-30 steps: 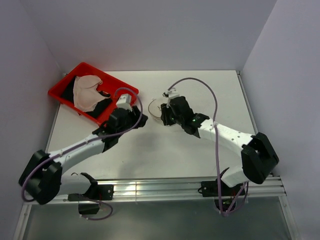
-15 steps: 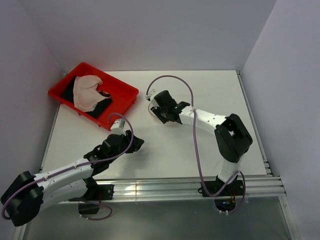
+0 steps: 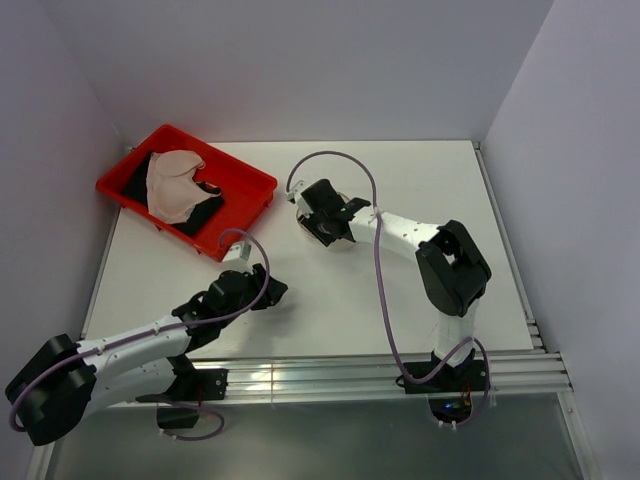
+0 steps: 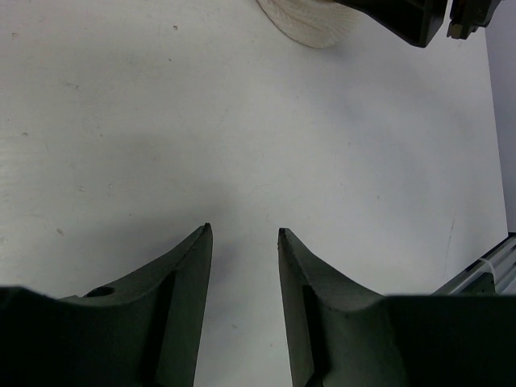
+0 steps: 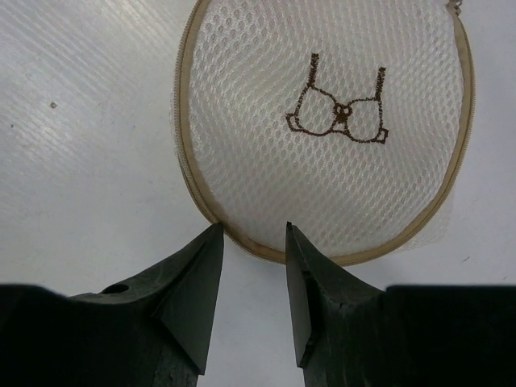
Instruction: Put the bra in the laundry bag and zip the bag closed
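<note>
The jaws of the right gripper are standing apart with a narrow gap between them at the bottom centre of the right wrist view. The beige zipped rim of the laundry bag is crossing that gap just beyond the tips, and whether the fingers are touching it cannot be told. The bag is lying flat on the white table, filling the upper middle and upper right of that view. Its round mesh face is turned up and showing the small dark bra outline. Its zip is running all round the rim.

The jaws of the left gripper are also standing apart, gripping nothing, and are hanging over bare table at the bottom centre of the left wrist view. At the top edge of that view a curve of the mesh bag is showing, with the dark body of the right gripper just beside it in the upper right corner.

In the overhead view the right gripper is sitting near the centre, covering most of the bag, and the left gripper is lying lower and to the left, well apart from it. The bra, pale beige, is lying in the red tray at the upper left, on top of a black cloth
</note>
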